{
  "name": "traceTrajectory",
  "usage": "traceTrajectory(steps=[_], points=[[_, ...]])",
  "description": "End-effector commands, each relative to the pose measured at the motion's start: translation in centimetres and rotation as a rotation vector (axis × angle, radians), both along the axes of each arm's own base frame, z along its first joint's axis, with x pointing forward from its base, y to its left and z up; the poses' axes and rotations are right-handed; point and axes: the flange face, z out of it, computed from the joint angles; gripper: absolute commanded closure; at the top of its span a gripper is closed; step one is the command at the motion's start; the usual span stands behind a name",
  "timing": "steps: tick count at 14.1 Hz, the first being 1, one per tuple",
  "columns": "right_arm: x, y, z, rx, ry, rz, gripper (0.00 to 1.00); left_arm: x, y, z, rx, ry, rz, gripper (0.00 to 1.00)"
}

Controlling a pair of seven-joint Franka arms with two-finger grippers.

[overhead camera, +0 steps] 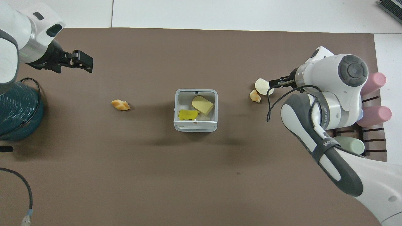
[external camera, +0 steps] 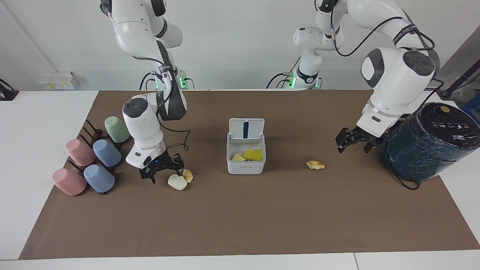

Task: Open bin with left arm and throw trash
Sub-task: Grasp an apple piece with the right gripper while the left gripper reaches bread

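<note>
The white bin (external camera: 245, 168) stands mid-table with its lid (external camera: 246, 129) up, showing a blue stripe; yellow pieces lie inside it. It also shows in the overhead view (overhead camera: 195, 127). A pale cream lump (external camera: 177, 182) and a yellow-orange lump (external camera: 187, 175) lie together toward the right arm's end, and both show in the overhead view as well, cream (overhead camera: 261, 85) and orange (overhead camera: 255, 96). Another orange lump (external camera: 315, 164) (overhead camera: 120, 104) lies toward the left arm's end. My right gripper (external camera: 162, 172) is open, low beside the cream lump. My left gripper (external camera: 352, 140) (overhead camera: 84, 61) is open and empty next to the teal cylinder.
A large dark teal cylinder (external camera: 427, 142) lies at the left arm's end. A dark rack with pink (external camera: 69, 182), blue (external camera: 99, 178) and green (external camera: 117, 129) cups stands at the right arm's end. A brown mat (external camera: 240, 225) covers the table.
</note>
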Motion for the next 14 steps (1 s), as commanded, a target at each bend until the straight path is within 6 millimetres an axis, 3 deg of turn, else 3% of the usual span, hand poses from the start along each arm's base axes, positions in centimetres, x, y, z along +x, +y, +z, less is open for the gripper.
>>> traceTrajectory(steps=[1,2,3,4,6,8,10,11,14], points=[[0.1,1.4,-2.7,0.002,-0.022,0.045,0.37,-2.5,1.0,-3.2,0.014,-0.046,-0.012,0.08],[0.2,1.6,-3.0,0.003,-0.028,0.048,0.72,-2.8,0.9,-4.5,0.014,-0.051,-0.012,0.08],[0.3,1.7,-2.9,0.004,-0.031,0.048,0.95,-2.8,0.9,-5.3,0.014,-0.057,-0.013,0.09],[0.5,1.4,-2.8,0.005,-0.036,0.040,1.00,-2.9,0.4,-6.6,0.015,-0.048,-0.019,0.10],[0.6,1.4,-1.9,0.014,-0.051,0.014,1.00,-3.0,0.0,-9.6,0.014,-0.051,-0.023,0.11],[0.6,1.8,0.4,0.035,-0.077,-0.048,1.00,-3.5,0.1,-12.1,0.013,-0.075,-0.023,0.13],[0.5,2.3,3.0,0.060,-0.104,-0.109,1.00,-3.6,-1.7,-14.9,0.014,-0.057,-0.048,0.14],[0.2,3.1,4.4,0.072,-0.111,-0.121,1.00,-3.6,-2.3,-16.4,0.016,-0.041,-0.053,0.15],[-1.1,7.4,8.4,0.114,-0.101,-0.128,1.00,-4.4,-3.6,-17.9,0.018,-0.032,-0.077,0.16]])
